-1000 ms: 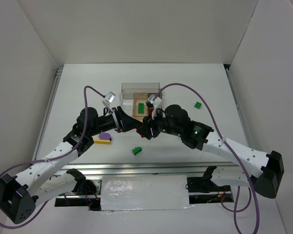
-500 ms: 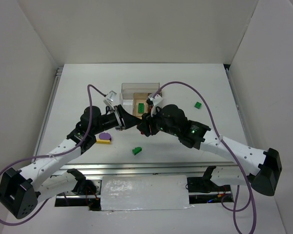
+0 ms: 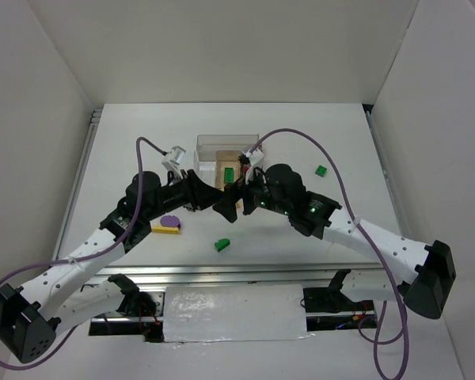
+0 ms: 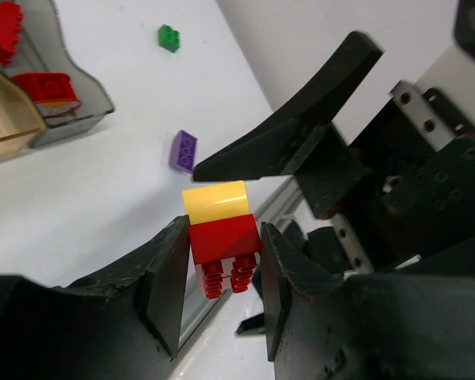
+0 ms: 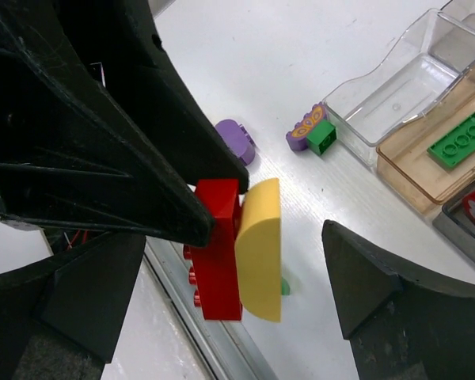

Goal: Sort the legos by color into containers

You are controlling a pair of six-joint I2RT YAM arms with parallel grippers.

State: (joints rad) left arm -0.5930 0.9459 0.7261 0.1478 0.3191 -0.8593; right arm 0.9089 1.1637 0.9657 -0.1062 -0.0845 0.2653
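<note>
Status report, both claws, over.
Left claw shut on red brick, yellow cap stuck to it. Right claw open, astride the yellow cap. Brick in between.

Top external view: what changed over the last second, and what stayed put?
Both arms crept slightly away from their bases toward the containers, tips staying together. The left end effector grips the red brick joined to a yellow piece; the right end effector is open around it. The left has just grabbed it and the right released it. The purple-yellow piece, green lego and containers stayed put.
</note>
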